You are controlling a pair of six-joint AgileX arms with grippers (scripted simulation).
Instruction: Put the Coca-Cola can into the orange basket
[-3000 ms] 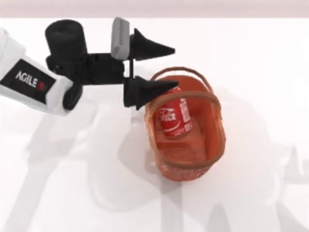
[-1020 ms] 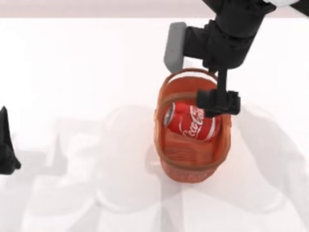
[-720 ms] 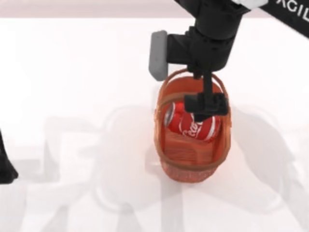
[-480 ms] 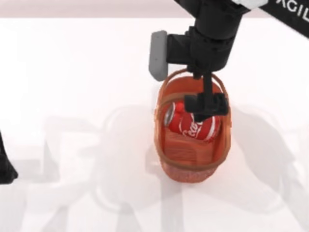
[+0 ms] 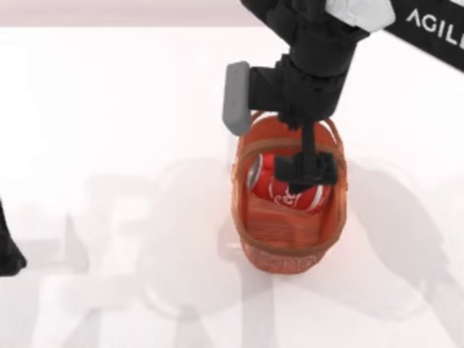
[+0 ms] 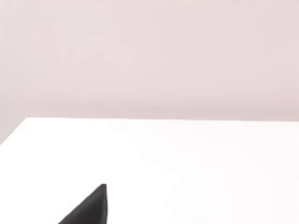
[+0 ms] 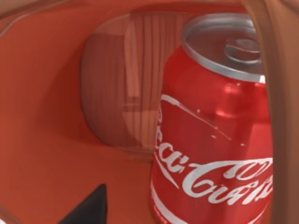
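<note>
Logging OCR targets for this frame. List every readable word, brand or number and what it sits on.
"Coca-Cola", white script on the red Coca-Cola can lying in the orange basket; clearest in the right wrist view, partly covered in the top view.
"AGIL", white letters on the right arm, cut off at the top view's edge.
No numbers or signs. Left wrist view shows no text.
</note>
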